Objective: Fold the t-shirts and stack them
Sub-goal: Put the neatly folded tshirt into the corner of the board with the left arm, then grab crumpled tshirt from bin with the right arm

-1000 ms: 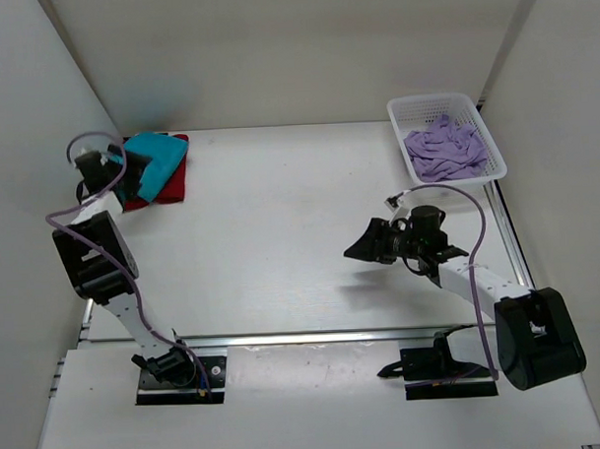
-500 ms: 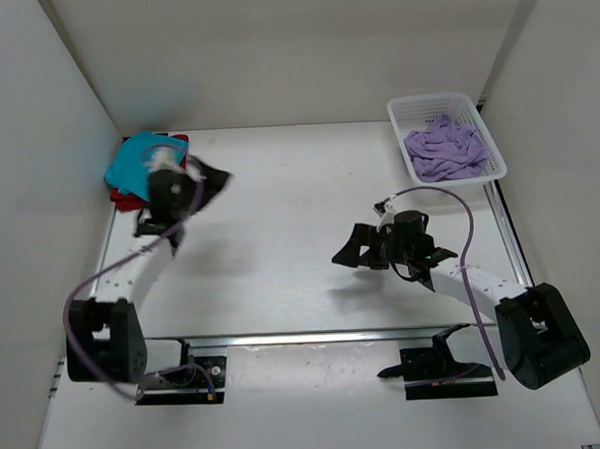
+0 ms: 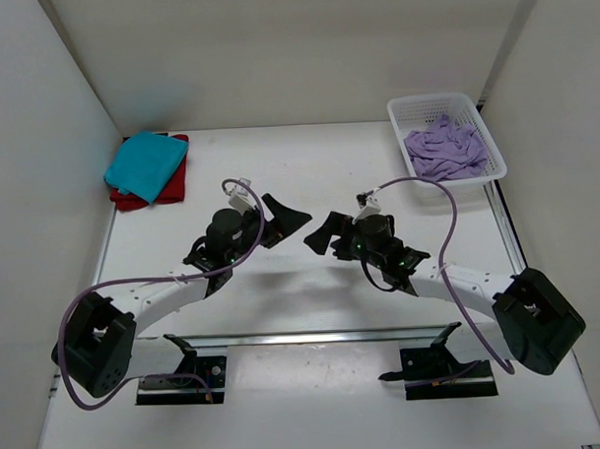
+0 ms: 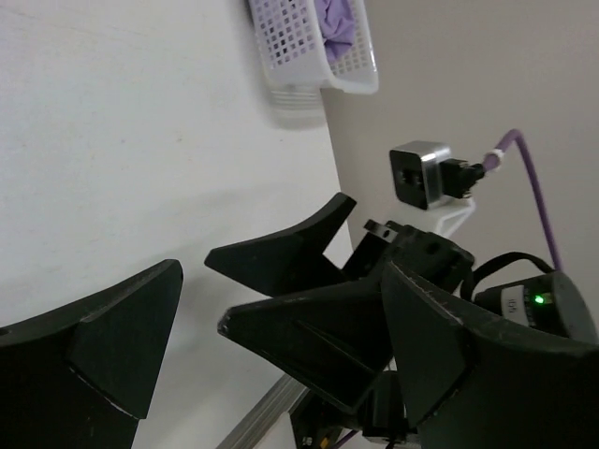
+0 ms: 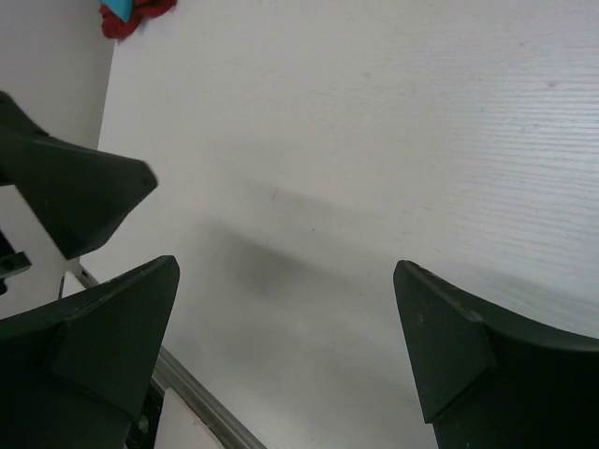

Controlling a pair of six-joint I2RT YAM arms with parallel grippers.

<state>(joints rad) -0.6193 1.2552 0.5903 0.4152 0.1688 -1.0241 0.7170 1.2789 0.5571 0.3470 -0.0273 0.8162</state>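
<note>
A folded teal t-shirt (image 3: 142, 165) lies on a folded red t-shirt (image 3: 172, 187) in the far left corner. Both also show small in the right wrist view, red (image 5: 136, 17) and teal (image 5: 116, 7). The lavender t-shirt (image 3: 444, 149) lies crumpled in the white basket (image 3: 399, 111) at the far right, and also in the left wrist view (image 4: 337, 19). My left gripper (image 3: 285, 217) and right gripper (image 3: 318, 236) face each other tip to tip over the middle of the table. Both are open and empty, left (image 4: 281, 318) and right (image 5: 285, 318).
The basket (image 4: 309, 56) stands against the right wall. White walls close in the table on the left, back and right. A metal rail (image 3: 314, 336) runs along the near edge by the arm bases. Each arm's purple cable (image 3: 448, 219) loops above its wrist.
My left arm has swung from the teal and red stack to the table's middle. My right gripper has moved left towards it and opened wide. The stack now lies uncovered.
</note>
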